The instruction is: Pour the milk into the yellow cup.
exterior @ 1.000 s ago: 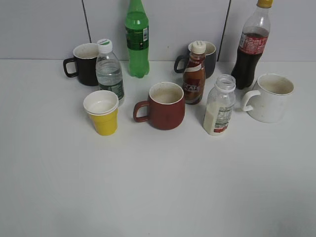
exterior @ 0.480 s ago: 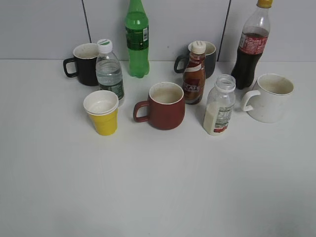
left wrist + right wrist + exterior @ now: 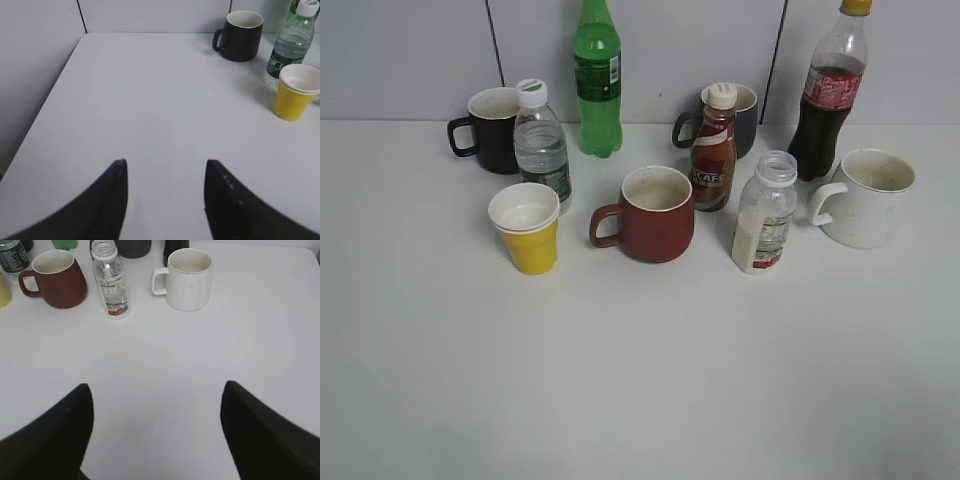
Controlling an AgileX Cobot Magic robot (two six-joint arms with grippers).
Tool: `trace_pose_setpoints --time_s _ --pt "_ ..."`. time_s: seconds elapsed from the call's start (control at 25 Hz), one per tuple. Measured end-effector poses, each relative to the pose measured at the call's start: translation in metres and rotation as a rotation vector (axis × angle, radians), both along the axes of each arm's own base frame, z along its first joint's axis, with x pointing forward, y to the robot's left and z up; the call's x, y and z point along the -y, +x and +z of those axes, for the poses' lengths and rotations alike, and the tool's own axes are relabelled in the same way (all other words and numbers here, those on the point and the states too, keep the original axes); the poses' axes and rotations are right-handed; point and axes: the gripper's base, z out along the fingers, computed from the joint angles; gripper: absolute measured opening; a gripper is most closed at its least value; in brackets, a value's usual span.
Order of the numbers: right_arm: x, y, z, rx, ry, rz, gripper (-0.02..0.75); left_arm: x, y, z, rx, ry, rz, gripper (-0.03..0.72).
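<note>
The milk bottle (image 3: 763, 216) stands upright and uncapped at centre right of the white table, with white liquid low inside; it also shows in the right wrist view (image 3: 111, 280). The yellow cup (image 3: 527, 229) stands at the left, in front of the water bottle; it also shows in the left wrist view (image 3: 296, 93). My left gripper (image 3: 165, 165) is open and empty over bare table, well short of the cup. My right gripper (image 3: 157, 387) is open and empty over bare table, near of the milk bottle. Neither gripper shows in the exterior view.
A dark red mug (image 3: 653, 214) sits between cup and milk. A water bottle (image 3: 542, 143), black mug (image 3: 490, 129), green bottle (image 3: 597, 80), brown coffee bottle (image 3: 714, 150), dark mug (image 3: 740, 118), cola bottle (image 3: 828, 95) and white mug (image 3: 866, 197) stand behind.
</note>
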Motion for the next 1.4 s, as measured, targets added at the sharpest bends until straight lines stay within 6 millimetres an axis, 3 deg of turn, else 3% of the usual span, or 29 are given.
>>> trace_pose_setpoints --time_s 0.32,0.52,0.88,0.96,1.04,1.08,1.12,1.28,1.4 --pt "0.000 0.001 0.009 0.045 0.006 -0.001 0.592 -0.001 0.001 0.007 0.057 0.006 -0.059 0.379" --pt "-0.002 0.028 0.027 0.110 -0.039 0.010 0.592 0.002 0.024 0.030 0.261 0.023 -0.089 0.379" --pt "-0.013 0.115 0.032 0.213 -0.005 0.021 0.591 0.019 0.127 0.023 0.407 0.037 -0.170 0.379" --pt "-0.018 0.135 0.029 0.211 -0.010 0.036 0.591 0.024 0.158 0.018 0.442 0.029 -0.194 0.379" --pt "-0.025 0.156 0.023 0.214 -0.012 0.051 0.586 0.027 0.178 0.012 0.456 0.021 -0.207 0.379" --pt "-0.029 0.169 0.017 0.201 -0.017 0.054 0.582 0.031 0.201 -0.001 0.453 0.011 -0.221 0.379" --pt "-0.033 0.182 0.010 0.194 -0.014 0.052 0.575 0.032 0.210 -0.007 0.460 0.006 -0.228 0.379" --pt "-0.045 0.218 -0.011 0.219 -0.023 0.052 0.554 0.039 0.246 -0.044 0.442 -0.015 -0.254 0.379" --pt "-0.059 0.240 -0.032 0.236 -0.034 0.078 0.553 0.043 0.261 -0.073 0.368 -0.013 -0.284 0.379"
